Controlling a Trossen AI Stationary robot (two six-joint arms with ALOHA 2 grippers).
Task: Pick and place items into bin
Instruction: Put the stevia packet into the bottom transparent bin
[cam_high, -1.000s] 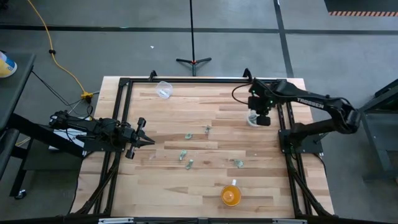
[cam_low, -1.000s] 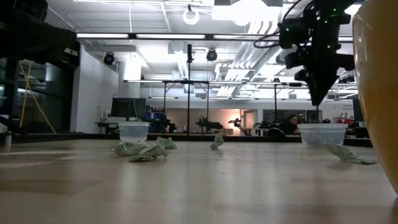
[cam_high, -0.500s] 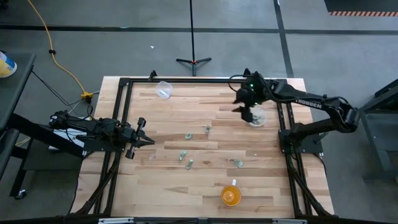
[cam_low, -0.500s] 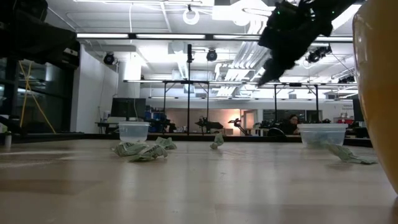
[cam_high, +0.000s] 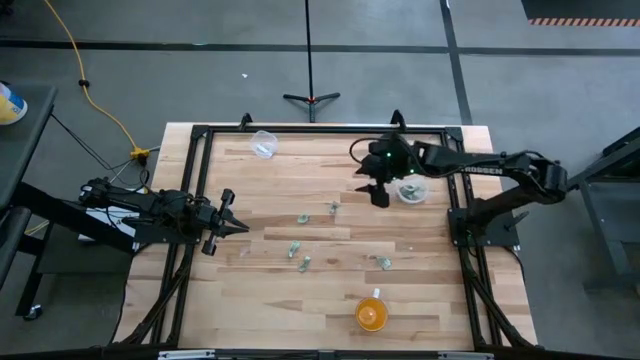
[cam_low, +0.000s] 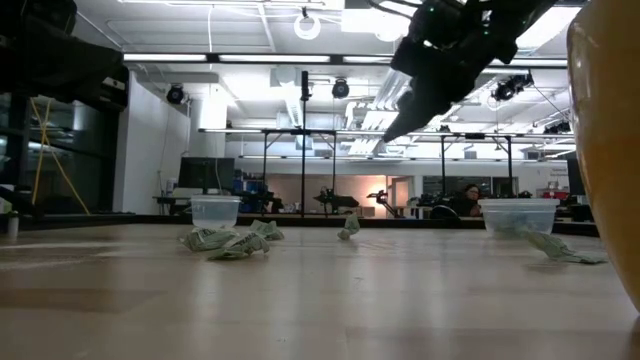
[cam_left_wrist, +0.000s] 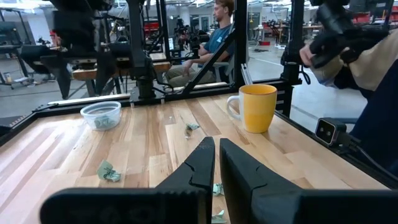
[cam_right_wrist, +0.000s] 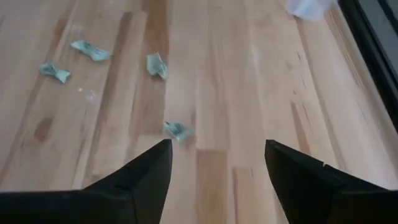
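Several tiny pale green-grey items (cam_high: 305, 218) (cam_high: 293, 247) (cam_high: 382, 262) lie scattered on the wooden table's middle. The bin, a clear round cup (cam_high: 411, 190) with pale pieces inside, stands at the far right. My right gripper (cam_high: 378, 190) hangs open above the table just left of that cup, holding nothing. Its wrist view looks down between its fingers (cam_right_wrist: 217, 162) at an item (cam_right_wrist: 177, 130). My left gripper (cam_high: 235, 227) waits shut at the left edge, pointing across the table (cam_left_wrist: 215, 149).
A second clear cup (cam_high: 263, 143) stands at the far left. An orange cup (cam_high: 371, 314) stands near the front edge. A black frame (cam_high: 300, 129) runs round the table. People sit in the room beyond the table (cam_left_wrist: 214, 37).
My right gripper has swung from above the clear cup toward the table's left and slightly up. It has tipped from pointing straight down to slanting. The items and cups lie as before.
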